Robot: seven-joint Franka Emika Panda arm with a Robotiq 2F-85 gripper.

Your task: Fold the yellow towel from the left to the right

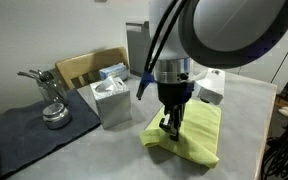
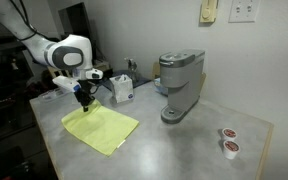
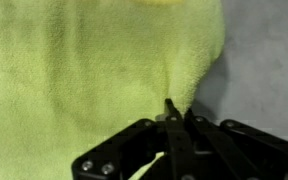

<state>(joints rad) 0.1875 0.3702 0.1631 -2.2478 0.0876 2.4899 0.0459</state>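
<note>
In an exterior view a tissue box [image 1: 111, 98] stands left of the yellow towel [image 1: 194, 137], which is partly lifted off the tabletop [image 1: 104, 155]. The fingers [image 3: 174, 135] are pinched together on a raised crease near its edge — tips half buried in cloth — and the blurred arm [image 1: 224, 25] hides whatever is behind.

A grey tissue box [image 1: 111, 97] stands near the claw [image 1: 170, 127] on the grey table [image 2: 184, 145]. Beyond the box, farther from the claw, lies a dark mat [image 1: 24, 128] with a metal pot [image 1: 54, 113] on it. In an exterior view a coffee machine [image 2: 181, 85] stands well apart from the claw, with two coffee pods [image 2: 226, 133] farther still.
</note>
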